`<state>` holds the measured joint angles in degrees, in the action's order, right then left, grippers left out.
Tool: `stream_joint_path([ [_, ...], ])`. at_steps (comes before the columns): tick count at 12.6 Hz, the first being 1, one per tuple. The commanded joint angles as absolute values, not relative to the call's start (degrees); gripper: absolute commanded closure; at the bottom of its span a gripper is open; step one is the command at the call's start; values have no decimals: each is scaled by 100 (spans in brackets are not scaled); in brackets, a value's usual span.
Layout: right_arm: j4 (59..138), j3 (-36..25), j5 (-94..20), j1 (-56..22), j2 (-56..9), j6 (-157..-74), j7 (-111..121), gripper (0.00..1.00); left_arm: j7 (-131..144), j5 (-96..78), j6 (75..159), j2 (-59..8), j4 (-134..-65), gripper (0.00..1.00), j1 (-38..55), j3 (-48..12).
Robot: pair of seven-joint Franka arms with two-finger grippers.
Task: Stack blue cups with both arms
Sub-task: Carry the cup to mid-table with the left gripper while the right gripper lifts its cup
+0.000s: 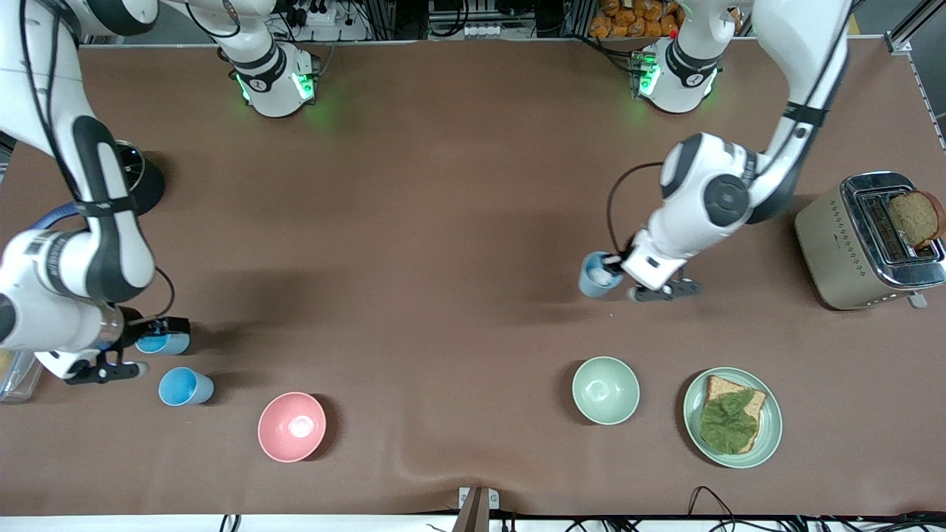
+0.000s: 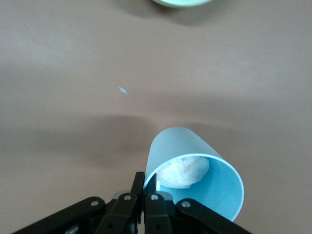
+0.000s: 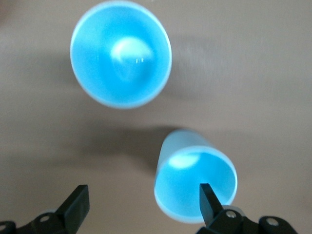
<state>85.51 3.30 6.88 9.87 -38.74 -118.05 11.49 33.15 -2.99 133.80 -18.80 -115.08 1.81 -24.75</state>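
We see the left gripper (image 1: 613,275) pinching the rim of a duller grey-blue plastic tumbler (image 1: 596,275). The right gripper (image 1: 151,353) spreads wide, one finger above a light-blue plastic tumbler (image 1: 164,343); another light-blue tumbler (image 1: 185,387) stands just beside

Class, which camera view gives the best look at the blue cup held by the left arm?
The left wrist view: the blue cup shows large, its rim pinched in the left claw, something pale inside. The front view shows it small. The right wrist view misses it.

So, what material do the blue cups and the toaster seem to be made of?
The blue cups: probably plastic, smooth and slightly glossy, with thin rims and soft highlights inside. The toaster: apparently metal, with a matte beige body and a shiny chrome top.
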Motion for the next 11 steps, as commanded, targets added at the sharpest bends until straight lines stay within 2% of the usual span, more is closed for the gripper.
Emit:
stream_joint_path([
  [1,8429,352,905,1037,-4025,-11856,1169,0,4338,-334,13333,-2003,-11233,100,833,-2461],
  [2,8472,352,905,1063,-4078,-11900,1178,0,4646,-317,13350,-2091,-11128,100,1018,-2461],
  [3,8481,352,905,1081,-4104,-11900,1326,46,5050,-308,13359,-2257,-10953,100,1324,-2461],
  [4,8499,352,905,1098,-4131,-11900,1371,79,5262,-299,13368,-2398,-10795,100,1475,-2461],
  [5,8516,352,905,1116,-4157,-11909,1371,98,5430,-299,13368,-2573,-10628,100,1677,-2444],
  [11,8543,360,905,1108,-4131,-11839,1371,100,6819,307,13368,-3576,-9836,100,2487,-2408],
])
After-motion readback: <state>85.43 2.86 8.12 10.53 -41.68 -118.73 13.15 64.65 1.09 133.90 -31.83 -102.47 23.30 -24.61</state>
